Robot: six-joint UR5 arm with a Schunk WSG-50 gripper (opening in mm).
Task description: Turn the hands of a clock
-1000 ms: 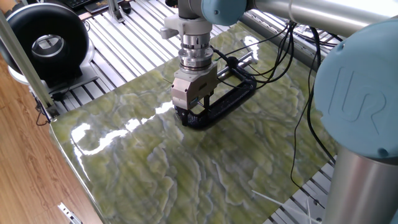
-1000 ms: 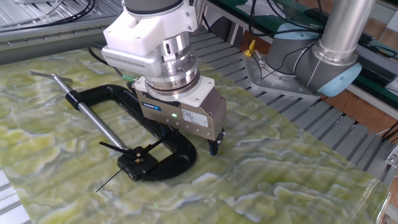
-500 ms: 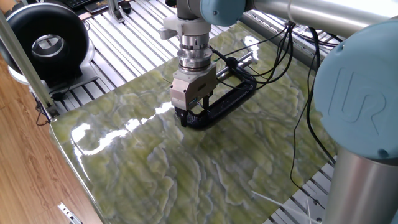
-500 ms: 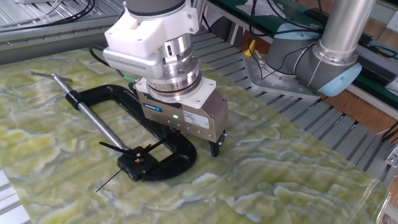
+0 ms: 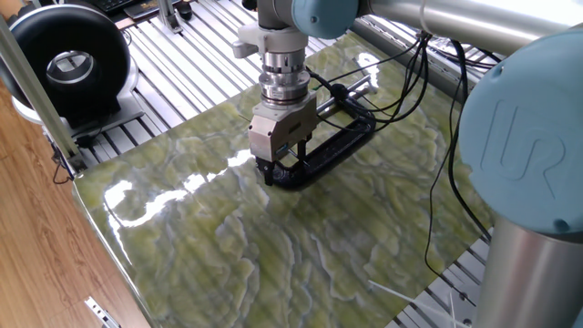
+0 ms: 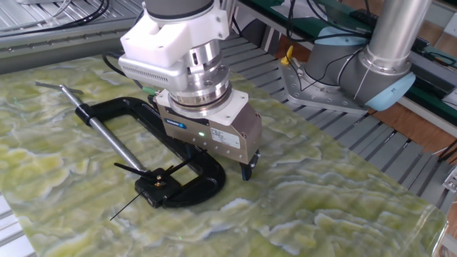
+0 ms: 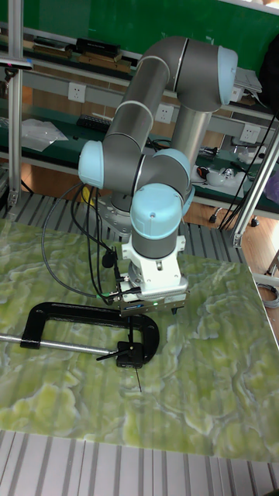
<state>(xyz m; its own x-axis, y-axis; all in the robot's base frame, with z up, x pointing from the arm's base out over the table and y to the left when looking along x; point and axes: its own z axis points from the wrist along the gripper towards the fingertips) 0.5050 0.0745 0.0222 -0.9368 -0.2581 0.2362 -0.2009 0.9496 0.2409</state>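
Observation:
The clock (image 6: 156, 183) is a small black block with a brass centre, held in the jaw of a black C-clamp (image 6: 121, 108) that lies flat on the green marbled table. Its hands (image 6: 128, 205) are thin dark needles; one points toward the front edge, and two shorter ones spread sideways. In the tall fixed view the clock (image 7: 128, 353) sits just below my wrist. My gripper (image 6: 214, 164) hangs open over the clamp's curved end, just right of the clock, and one fingertip (image 6: 247, 172) nearly touches the table. In one fixed view my gripper (image 5: 284, 171) hides the clock.
The clamp's long silver screw (image 6: 114, 143) ends in a thin silver cross-pin (image 6: 61, 88) at the far left. A round black ring device (image 5: 68, 64) stands on the slatted metal beyond the mat. A second arm's base (image 6: 357, 68) and black cables (image 5: 419, 82) lie behind.
The gripper edged slightly to the right and down a second ago and has stayed still since. The clock hands and clamp have not moved.

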